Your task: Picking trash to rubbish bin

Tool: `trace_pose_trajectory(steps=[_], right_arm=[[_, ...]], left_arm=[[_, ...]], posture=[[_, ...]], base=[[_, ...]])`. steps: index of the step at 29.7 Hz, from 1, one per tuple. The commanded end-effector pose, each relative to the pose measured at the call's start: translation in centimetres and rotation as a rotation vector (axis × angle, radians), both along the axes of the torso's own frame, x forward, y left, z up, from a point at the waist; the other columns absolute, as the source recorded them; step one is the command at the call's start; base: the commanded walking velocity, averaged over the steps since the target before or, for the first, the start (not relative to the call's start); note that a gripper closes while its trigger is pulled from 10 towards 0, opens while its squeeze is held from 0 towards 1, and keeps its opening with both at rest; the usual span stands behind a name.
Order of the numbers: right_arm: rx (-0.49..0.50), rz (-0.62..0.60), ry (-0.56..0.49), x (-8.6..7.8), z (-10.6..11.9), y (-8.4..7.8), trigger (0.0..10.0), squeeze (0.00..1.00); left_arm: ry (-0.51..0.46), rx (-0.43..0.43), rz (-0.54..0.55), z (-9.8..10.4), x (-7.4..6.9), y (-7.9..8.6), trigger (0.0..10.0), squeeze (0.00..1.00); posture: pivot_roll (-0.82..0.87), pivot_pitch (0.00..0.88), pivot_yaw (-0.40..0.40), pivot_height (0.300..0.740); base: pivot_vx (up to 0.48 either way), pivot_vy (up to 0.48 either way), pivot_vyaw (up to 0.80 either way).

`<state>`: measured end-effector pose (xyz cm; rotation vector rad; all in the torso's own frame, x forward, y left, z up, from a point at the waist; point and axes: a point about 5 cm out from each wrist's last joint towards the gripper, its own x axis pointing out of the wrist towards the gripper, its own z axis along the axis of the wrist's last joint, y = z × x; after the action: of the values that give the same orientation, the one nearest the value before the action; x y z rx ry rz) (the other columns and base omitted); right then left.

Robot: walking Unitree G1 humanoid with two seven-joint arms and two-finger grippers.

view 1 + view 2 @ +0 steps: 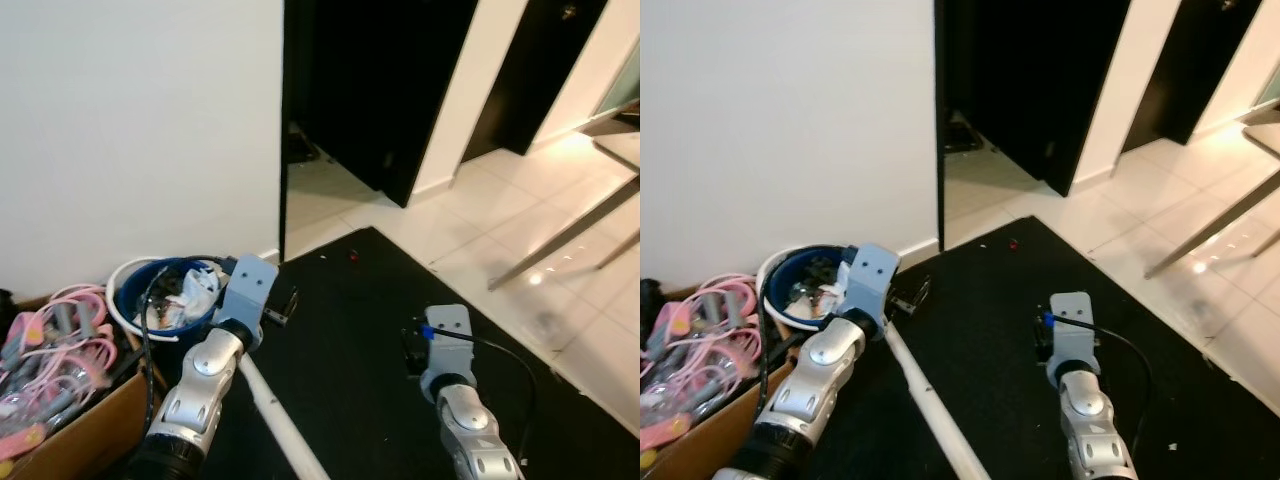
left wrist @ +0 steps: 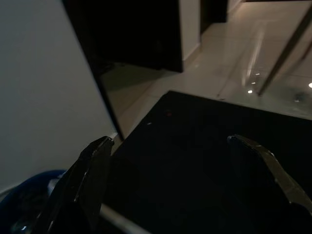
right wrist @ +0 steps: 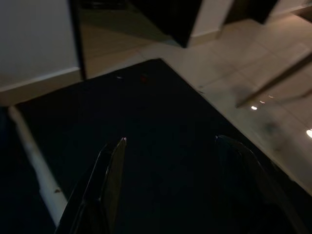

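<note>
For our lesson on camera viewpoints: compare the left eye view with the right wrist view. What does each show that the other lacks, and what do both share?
The left eye view alone takes in the blue bin with crumpled trash inside, the cardboard box of pink items, and both silver arms. The right wrist view alone looks along the right gripper, its two black fingers spread apart with nothing between them. Both share the black mat, the white pole lying on it, a small red speck on the mat, the white wall and the shiny tiled floor.
</note>
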<state>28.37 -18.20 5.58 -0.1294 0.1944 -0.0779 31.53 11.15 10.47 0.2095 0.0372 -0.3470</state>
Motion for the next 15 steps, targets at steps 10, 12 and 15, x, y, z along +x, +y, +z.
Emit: trace_pose_trajectory(steps=[10, 12, 15], right_arm=[[0.006, 0.0, 0.035, -0.33, -0.63, 0.27, 10.0, 0.0], [0.007, 0.001, 0.035, -0.3, -0.62, 0.3, 10.0, 0.0], [0.008, 0.003, 0.034, -0.29, -0.6, 0.33, 10.0, 0.0]], left_arm=[[0.012, 0.001, -0.006, -0.46, -0.24, 0.06, 10.0, 0.0], [0.01, 0.0, -0.007, -0.45, -0.24, 0.05, 10.0, 0.0], [0.009, -0.002, -0.009, -0.43, -0.26, 0.04, 10.0, 0.0]], posture=[[-0.08, 0.063, -0.015, 0.74], [-0.08, 0.063, -0.015, 0.74], [-0.08, 0.063, -0.015, 0.74]], base=[[0.0, 0.0, -0.8], [0.0, 0.0, -0.8], [0.0, 0.0, -0.8]])
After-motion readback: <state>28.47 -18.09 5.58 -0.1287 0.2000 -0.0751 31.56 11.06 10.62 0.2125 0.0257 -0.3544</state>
